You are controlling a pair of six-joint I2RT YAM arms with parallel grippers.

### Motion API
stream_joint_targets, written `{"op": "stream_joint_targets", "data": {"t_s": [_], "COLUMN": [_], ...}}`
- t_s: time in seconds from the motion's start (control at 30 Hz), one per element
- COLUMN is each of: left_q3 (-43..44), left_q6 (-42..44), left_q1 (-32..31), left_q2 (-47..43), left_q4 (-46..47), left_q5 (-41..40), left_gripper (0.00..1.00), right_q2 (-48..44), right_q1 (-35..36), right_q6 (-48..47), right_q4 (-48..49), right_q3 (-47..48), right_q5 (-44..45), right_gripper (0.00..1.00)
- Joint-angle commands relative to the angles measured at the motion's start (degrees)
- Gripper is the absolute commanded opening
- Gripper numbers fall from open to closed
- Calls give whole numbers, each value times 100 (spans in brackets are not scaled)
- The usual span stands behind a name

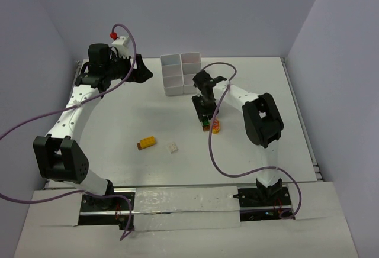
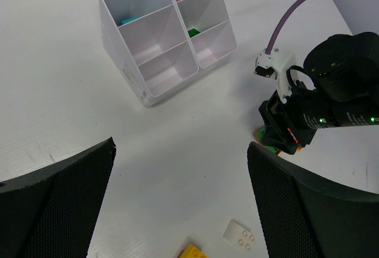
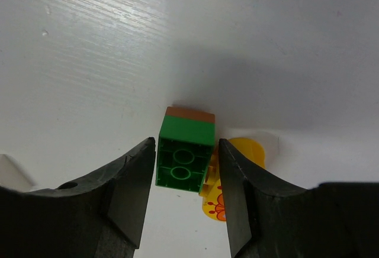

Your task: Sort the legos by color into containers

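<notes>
— Any writing to read?
— Only a small label (image 2: 127,71) on the wall of the white six-compartment plastic tray (image 2: 160,89), and it's too small for me to read.
— What's inside?
— On my left wrist view there's a cyan piece (image 2: 126,20) in the left column's far compartment. A green piece (image 2: 193,32) sits in the right column's middle one.
— Claws?
— My left claw (image 2: 180,145) is wide apart and holding nothing. My right claw (image 3: 186,142) straddles a green plastic brick (image 3: 185,151) stacked on a brown piece (image 3: 189,113) on the tabletop (image 1: 118,122). I can't tell if it's clamped.
</notes>
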Motion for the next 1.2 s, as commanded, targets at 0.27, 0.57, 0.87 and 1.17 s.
{"op": "stream_joint_targets", "data": {"t_s": [0.27,0.57,0.87,1.17], "left_q3": [72,-735,-2114,-2529], "left_q6": [34,-82,-1573,-4033], "left_q1": [-17,133,-130,-477], "left_q2": [-94,-534,-1033,-972], "left_q4": [173,717,2874,5731], "left_q5": [127,1727,4016,4164], "left_gripper": [99,99,97,94], "right_q2": [-99,-1710,-2434,-2540], "right_q1": [-97,-422,-773,-677], "right_q6": [-16,-346,1344,2445], "right_q4": [-126,696,3022,4459], "right_q3": [191,-11,-268,-760], "right_q5": [-409,-3078,-5878,-6254], "right_gripper": [6,0,0,0]}}
